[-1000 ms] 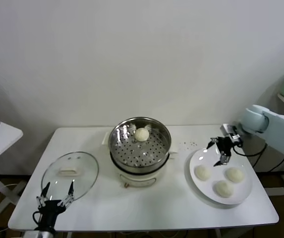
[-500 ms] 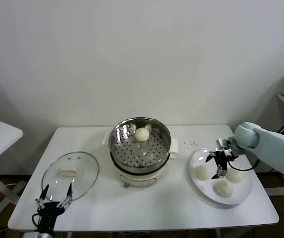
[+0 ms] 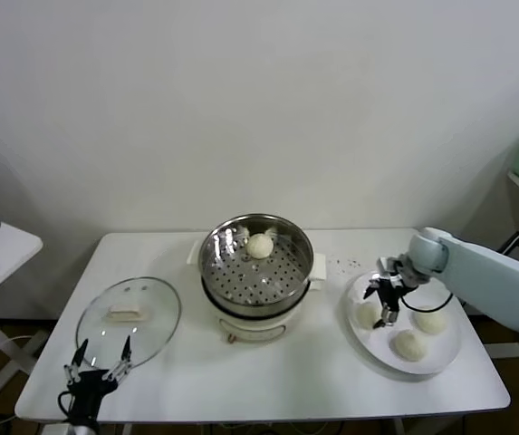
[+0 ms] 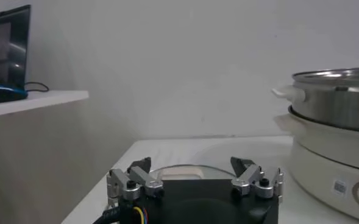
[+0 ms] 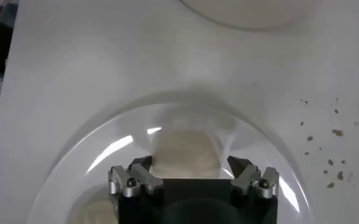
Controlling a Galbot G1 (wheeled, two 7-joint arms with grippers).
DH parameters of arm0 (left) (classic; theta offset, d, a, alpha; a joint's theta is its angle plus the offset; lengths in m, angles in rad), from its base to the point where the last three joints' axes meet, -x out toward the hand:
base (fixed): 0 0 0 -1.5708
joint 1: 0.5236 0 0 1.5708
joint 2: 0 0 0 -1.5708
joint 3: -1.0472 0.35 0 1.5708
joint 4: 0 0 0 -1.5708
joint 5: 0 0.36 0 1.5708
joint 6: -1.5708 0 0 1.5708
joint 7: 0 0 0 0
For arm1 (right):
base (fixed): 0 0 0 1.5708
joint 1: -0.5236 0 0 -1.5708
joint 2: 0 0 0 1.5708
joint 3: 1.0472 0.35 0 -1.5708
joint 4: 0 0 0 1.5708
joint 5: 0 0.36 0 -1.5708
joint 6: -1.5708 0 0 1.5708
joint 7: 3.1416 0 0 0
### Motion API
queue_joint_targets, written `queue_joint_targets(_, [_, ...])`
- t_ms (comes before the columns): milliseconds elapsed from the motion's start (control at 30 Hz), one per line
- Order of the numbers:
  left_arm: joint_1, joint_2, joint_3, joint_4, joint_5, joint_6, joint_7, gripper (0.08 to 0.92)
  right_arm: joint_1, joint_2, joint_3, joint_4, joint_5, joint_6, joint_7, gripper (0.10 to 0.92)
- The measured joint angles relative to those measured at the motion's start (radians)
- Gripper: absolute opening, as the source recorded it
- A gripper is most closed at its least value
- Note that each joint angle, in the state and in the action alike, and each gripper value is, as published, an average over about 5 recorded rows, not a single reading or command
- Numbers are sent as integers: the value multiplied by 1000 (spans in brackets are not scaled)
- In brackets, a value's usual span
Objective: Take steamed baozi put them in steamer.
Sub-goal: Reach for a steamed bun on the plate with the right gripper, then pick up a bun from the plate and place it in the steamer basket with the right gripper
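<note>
- Right claw (image 3: 379, 305) spread wide, straddling a round off-white baozi (image 5: 185, 153) on the round white plate (image 3: 360, 338), not gripping it.
- Two more baozi on the plate; one (image 3: 259, 246) sits in the shiny steel steamer (image 3: 255, 264).
- Left claw (image 3: 95, 359) open, parked at the white worktop's (image 3: 295, 372) near edge, by the glass lid (image 3: 129, 315).

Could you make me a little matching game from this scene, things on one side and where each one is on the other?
Things:
1. glass lid
2. steamer
3. plate
4. left gripper

Places or states:
A. holds three baozi, with the open right gripper over the one nearest the steamer
B. open, at the table's near left edge
C. flat on the table's left side
D. middle of the table, one baozi inside

Pairs: 1-C, 2-D, 3-A, 4-B
</note>
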Motion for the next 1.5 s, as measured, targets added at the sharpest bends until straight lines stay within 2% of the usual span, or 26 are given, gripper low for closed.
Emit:
queue_joint_targets(400, [0,-2,1,-2,-1,1,-1,823,-6,4,9,-13,2,-1,-3,701])
queue_joint_targets(867, [5,-3,8,-9,0,1,0,823,64,-4,-24,-3,88,-15,4,662])
queue_joint_targets(1167, [6,-6,13,-16,1,0,0,823,265,23,-164,-6,250,-30,-5,662])
queue_joint_targets(1500, [-2,1,29,-26,12,2,2,823,553,143,-356,-70,545,-42,-20,662])
